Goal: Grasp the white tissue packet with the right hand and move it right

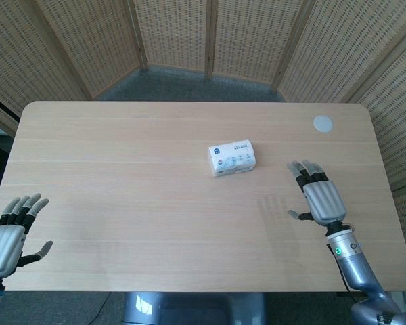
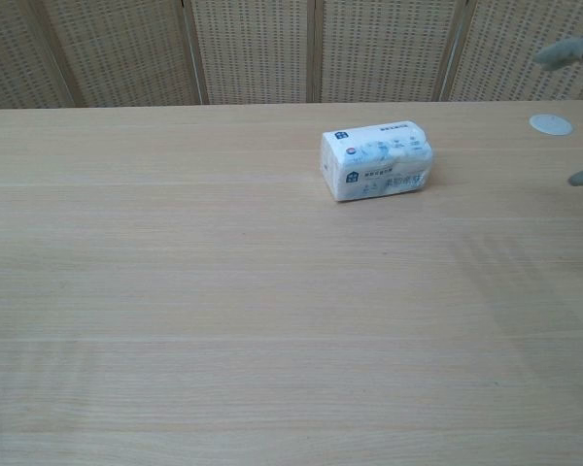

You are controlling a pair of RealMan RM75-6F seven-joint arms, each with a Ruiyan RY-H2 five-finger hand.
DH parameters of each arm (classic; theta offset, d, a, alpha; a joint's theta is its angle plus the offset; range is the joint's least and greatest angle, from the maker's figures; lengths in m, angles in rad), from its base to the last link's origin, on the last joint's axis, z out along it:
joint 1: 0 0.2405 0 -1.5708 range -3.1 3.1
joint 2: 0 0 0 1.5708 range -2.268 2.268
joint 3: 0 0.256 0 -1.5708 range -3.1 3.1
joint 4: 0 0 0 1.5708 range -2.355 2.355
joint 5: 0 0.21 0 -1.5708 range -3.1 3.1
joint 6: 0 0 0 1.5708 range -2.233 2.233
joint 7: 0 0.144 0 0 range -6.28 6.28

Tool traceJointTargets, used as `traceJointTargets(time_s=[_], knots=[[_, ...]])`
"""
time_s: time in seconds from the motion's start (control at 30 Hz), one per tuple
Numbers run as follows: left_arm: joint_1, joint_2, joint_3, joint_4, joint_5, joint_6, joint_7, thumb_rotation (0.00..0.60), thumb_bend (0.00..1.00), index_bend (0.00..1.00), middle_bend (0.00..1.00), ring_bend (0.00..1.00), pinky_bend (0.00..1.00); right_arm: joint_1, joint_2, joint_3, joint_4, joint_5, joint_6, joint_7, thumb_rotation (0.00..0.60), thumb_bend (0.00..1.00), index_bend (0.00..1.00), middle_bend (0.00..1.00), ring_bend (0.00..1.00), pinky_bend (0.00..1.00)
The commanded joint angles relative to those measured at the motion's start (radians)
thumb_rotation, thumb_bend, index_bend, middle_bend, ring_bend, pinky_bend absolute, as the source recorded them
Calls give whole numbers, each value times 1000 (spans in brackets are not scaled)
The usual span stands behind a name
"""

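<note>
The white tissue packet (image 1: 232, 158) with blue print lies flat near the middle of the wooden table (image 1: 122, 183); the chest view shows the tissue packet (image 2: 376, 160) right of centre. My right hand (image 1: 317, 196) hovers open, fingers spread, to the right of the packet and a little nearer me, apart from it. Only its fingertips (image 2: 568, 50) show at the right edge of the chest view. My left hand (image 1: 10, 233) hovers open at the table's near left corner, far from the packet.
A small white round disc (image 1: 323, 123) lies near the far right corner of the table, also visible as the disc (image 2: 550, 123) in the chest view. Woven folding screens (image 1: 210, 34) stand behind the table.
</note>
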Motion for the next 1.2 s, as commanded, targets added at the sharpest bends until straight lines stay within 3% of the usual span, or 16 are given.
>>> traceJointTargets(time_s=[0.03, 0.3, 0.4, 0.93, 1.2], knots=[[-3, -2, 0, -3, 4, -3, 4, 600, 318, 124, 0, 0, 0, 83, -46, 31, 39, 10, -102, 33, 528, 142, 0, 0, 0, 0], [10, 0, 5, 9, -17, 5, -3, 600, 319, 124, 0, 0, 0, 252, -192, 82, 235, 14, -275, 140, 489, 417, 0, 0, 0, 0], [14, -4, 7, 15, -24, 5, -7, 600, 320, 124, 0, 0, 0, 299, -242, 89, 323, 15, -324, 192, 488, 476, 0, 0, 0, 0], [18, -5, 2, 27, -54, -1, -13, 600, 317, 124, 0, 0, 0, 480, -479, 68, 795, -10, -533, 464, 488, 564, 0, 0, 0, 0], [23, -2, 2, 35, -60, 2, -24, 600, 318, 124, 0, 0, 0, 488, -512, 18, 893, -43, -551, 492, 481, 563, 0, 33, 0, 0]])
